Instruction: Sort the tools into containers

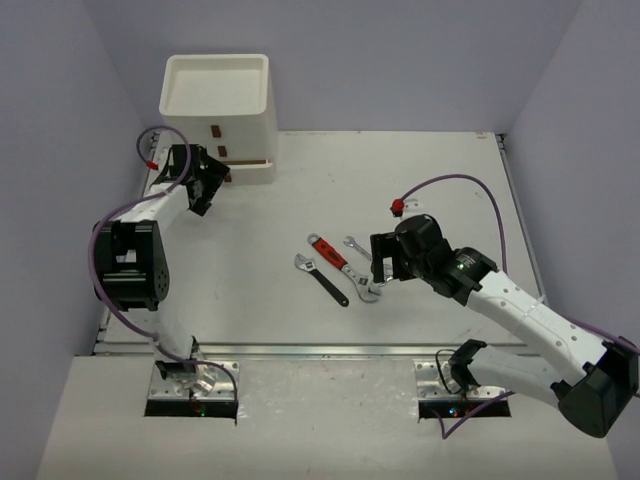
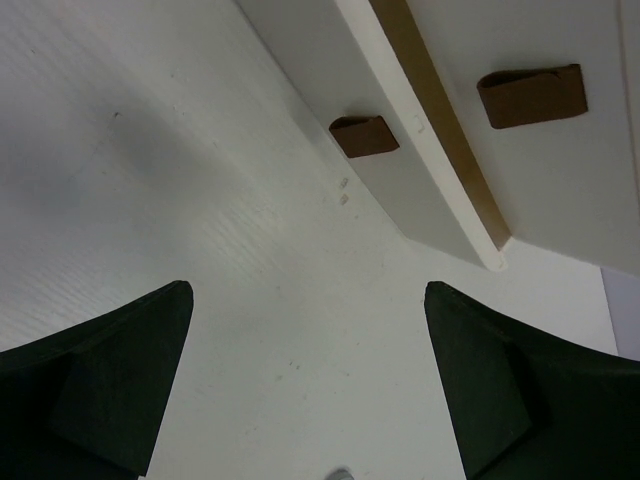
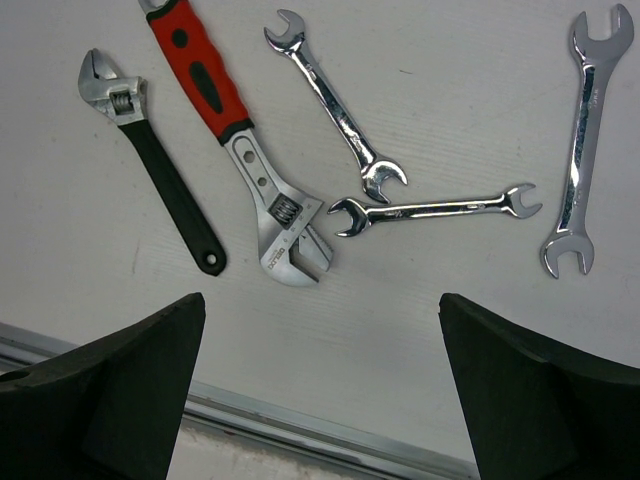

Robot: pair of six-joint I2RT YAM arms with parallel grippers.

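The containers (image 1: 218, 98) are a white stacked box unit at the back left: a shallow tray on top and drawers with red-brown handles (image 2: 363, 135) below. The lowest drawer (image 2: 400, 190) sticks out slightly. My left gripper (image 1: 218, 182) (image 2: 307, 290) is open just in front of it, holding nothing. The tools lie mid-table: a red-handled adjustable wrench (image 3: 205, 85) (image 1: 326, 251), a black-handled adjustable wrench (image 3: 165, 185) (image 1: 322, 281) and three slim silver wrenches (image 3: 338, 108) (image 3: 435, 208) (image 3: 580, 140). My right gripper (image 1: 378, 262) (image 3: 320, 305) hovers open over the silver wrenches, empty.
A metal rail (image 3: 300, 420) runs along the table's near edge below the right gripper. Lilac walls close in the left, back and right sides. Purple cables (image 1: 455, 183) loop off both arms.
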